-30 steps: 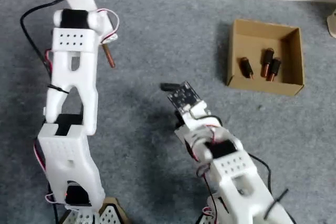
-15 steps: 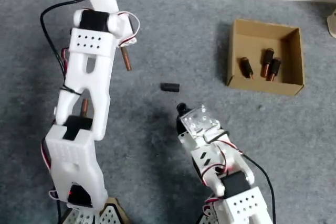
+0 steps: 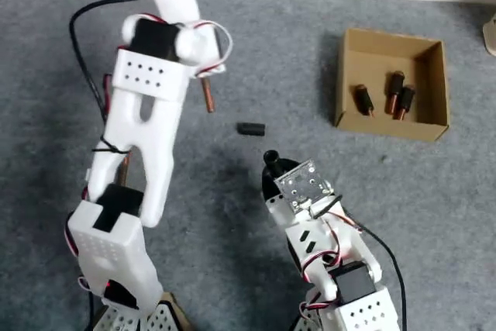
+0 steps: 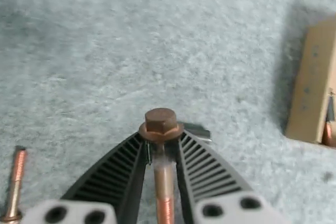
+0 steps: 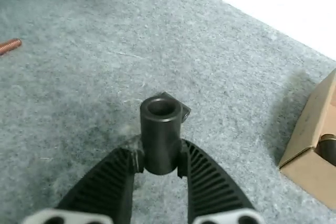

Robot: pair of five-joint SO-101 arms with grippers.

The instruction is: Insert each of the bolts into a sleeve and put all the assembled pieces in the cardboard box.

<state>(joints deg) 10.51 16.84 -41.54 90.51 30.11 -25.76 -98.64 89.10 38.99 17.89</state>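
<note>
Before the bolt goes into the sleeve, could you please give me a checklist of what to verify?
1. Left gripper shut on bolt: ok.
2. Right gripper shut on sleeve: ok.
3. Sleeve's hole open and empty: ok.
4. Bolt lined up with sleeve: not ok; well apart in the high view.
5. Room in cardboard box beside the three assembled pieces: ok.
6. Bolt's threaded tip facing the sleeve: cannot tell.
</note>
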